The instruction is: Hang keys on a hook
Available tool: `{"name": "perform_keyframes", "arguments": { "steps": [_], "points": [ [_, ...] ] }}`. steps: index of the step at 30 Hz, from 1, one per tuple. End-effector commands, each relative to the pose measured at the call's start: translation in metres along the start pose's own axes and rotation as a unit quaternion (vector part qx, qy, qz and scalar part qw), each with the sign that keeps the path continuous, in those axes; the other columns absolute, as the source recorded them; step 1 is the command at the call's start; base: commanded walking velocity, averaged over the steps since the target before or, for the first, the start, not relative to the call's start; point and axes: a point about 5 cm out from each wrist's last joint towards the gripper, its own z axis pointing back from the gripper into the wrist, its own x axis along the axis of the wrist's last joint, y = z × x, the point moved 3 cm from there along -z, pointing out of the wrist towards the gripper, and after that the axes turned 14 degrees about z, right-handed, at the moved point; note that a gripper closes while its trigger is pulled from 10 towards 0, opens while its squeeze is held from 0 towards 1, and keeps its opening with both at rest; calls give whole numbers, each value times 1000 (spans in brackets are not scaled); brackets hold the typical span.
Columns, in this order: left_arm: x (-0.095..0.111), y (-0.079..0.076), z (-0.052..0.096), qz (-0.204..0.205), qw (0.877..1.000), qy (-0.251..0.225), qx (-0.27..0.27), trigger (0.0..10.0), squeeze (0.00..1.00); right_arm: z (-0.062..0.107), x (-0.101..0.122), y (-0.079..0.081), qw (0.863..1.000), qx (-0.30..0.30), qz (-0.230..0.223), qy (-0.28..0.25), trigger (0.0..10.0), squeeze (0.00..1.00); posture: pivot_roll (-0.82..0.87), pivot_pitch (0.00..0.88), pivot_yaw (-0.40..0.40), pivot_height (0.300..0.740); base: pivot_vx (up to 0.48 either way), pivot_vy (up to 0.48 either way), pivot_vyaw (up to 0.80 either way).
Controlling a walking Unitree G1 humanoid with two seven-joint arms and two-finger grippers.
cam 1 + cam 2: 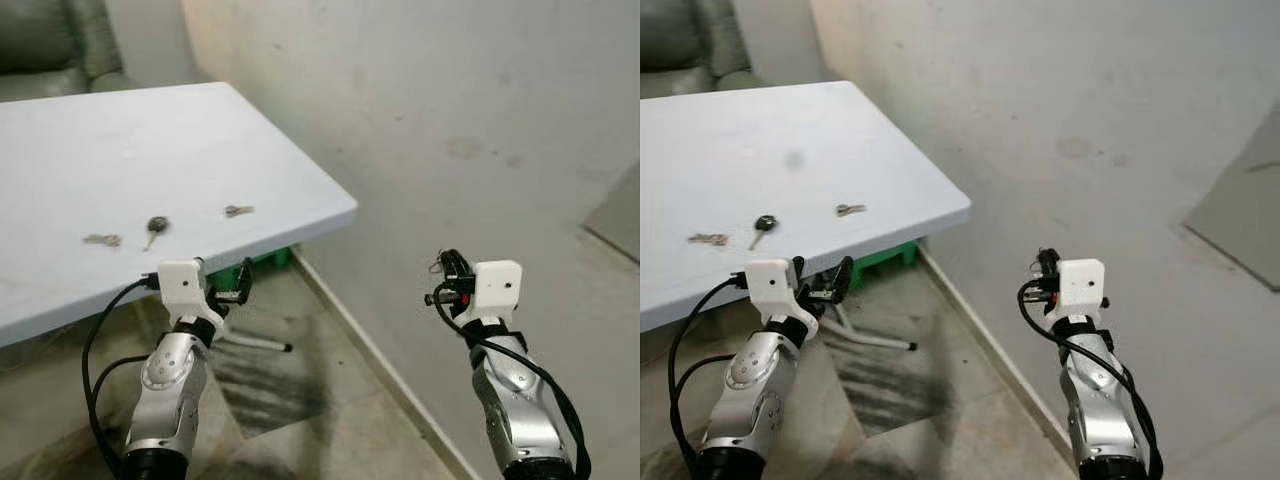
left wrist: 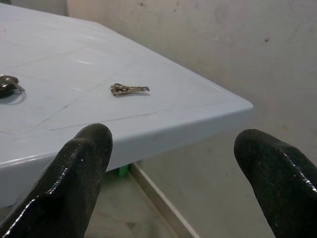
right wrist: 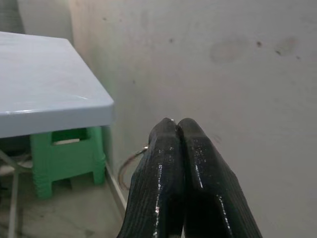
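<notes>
Left gripper (image 1: 238, 283) hangs wide open and empty just off the surface (image 1: 300, 190) edge — hanging stage, next the right one needs to hang the key it holds.

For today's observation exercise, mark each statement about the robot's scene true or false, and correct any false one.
1. Three keys lie on the white table. True: a left key, a black-headed key and a right key.
2. The left gripper is shut on a key. False: its fingers are open, below the table edge.
3. The right gripper is shut. True.
4. A red stool stands under the table. False: the stool is green.
5. The right gripper rests on the table. False: it hangs beside the wall.
</notes>
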Motion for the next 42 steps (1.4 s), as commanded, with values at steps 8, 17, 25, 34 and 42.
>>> {"name": "perform_keyframes", "arguments": {
  "steps": [8,17,25,34,42],
  "points": [
    [2,-7,0,-5,1000,3,-26,10000,0,-1,2,-1,1000,-8,-1,-2,10000,0,4,53,-52,740,0,-60,-756],
    [-1,-4,0,3,1000,9,-10,10000,0,1,0,-2,1000,-9,-1,0,10000,0,3,61,-51,740,0,-132,-756],
    [-3,-4,0,5,1000,12,-5,10000,0,1,-1,-2,1000,-8,-1,2,10000,0,4,61,-56,740,0,0,-755],
    [-3,-4,1,0,1000,13,-1,10000,0,1,0,0,1000,-3,-1,1,10000,0,10,57,-63,740,0,0,-751],
    [-5,-5,3,1,1000,14,-2,10000,0,1,0,2,1000,4,1,0,10000,0,13,48,-68,740,0,0,-745]
  ]
}}
